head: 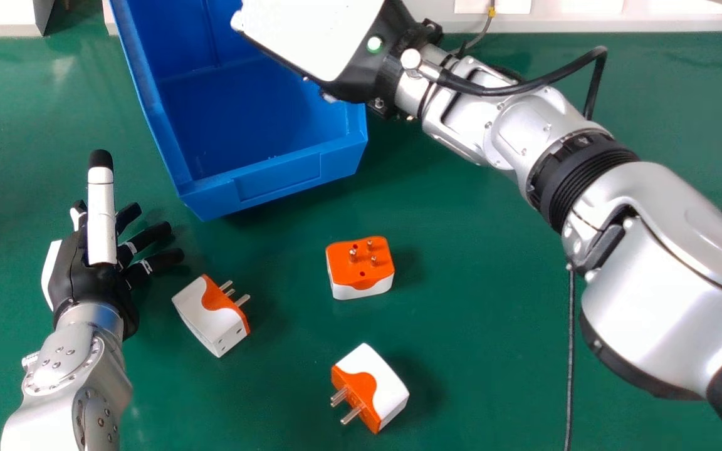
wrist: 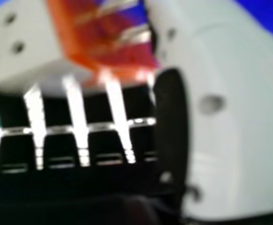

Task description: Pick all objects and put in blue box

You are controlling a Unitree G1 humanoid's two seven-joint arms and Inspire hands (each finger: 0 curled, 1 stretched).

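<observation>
Lying nearest, at the lower centre of the head view, is an orange-and-white adapter (head: 386, 382); a second adapter (head: 210, 316) sits lower left, near the left hand (head: 88, 279), its fingers loosely spread. A third adapter (head: 361, 269) is near centre. Beyond, at upper left, stands the blue box (head: 279, 181); over its right side, the right hand (head: 317, 34) grips a fourth adapter (wrist: 26, 51) between curled fingers and thumb.

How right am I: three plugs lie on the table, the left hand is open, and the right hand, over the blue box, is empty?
One part is wrong: the right hand is not empty; the right hand view shows it holding another plug. The three plugs on the table, open left hand and box are as you say.
</observation>
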